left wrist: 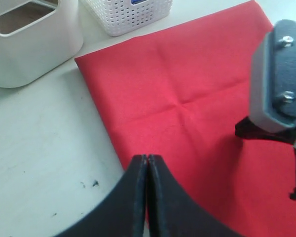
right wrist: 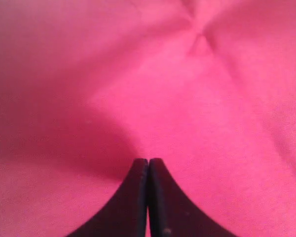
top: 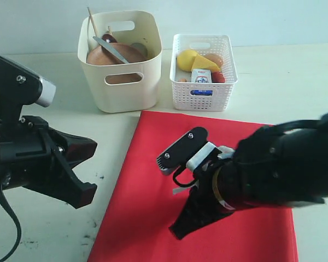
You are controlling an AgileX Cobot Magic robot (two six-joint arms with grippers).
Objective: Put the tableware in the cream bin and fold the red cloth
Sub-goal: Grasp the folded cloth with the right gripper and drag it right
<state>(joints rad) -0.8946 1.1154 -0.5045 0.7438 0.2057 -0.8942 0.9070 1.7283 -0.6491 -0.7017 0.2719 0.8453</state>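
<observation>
Right gripper (top: pixel 179 229), jaws pressed together, points down at the red cloth (top: pixel 147 180).
Exterior view: the cream bin (top: pixel 126 90) stands just beyond the cloth's far edge, holding the brown plate (top: pixel 106 54), knife (top: pixel 112 50) and chopsticks (top: pixel 91 19). Left wrist view: the left gripper (left wrist: pixel 147 160), also pressed shut, hangs over the cloth's side edge. Right wrist view: closed fingertips (right wrist: pixel 138 170) sit low over the cloth, near its crossed creases; contact is unclear.

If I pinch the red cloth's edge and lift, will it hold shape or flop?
Probably flop: the red cloth lies flat and thin, with soft crossing creases. Likely light, so a push may bunch it or slide it on the smooth table.
</observation>
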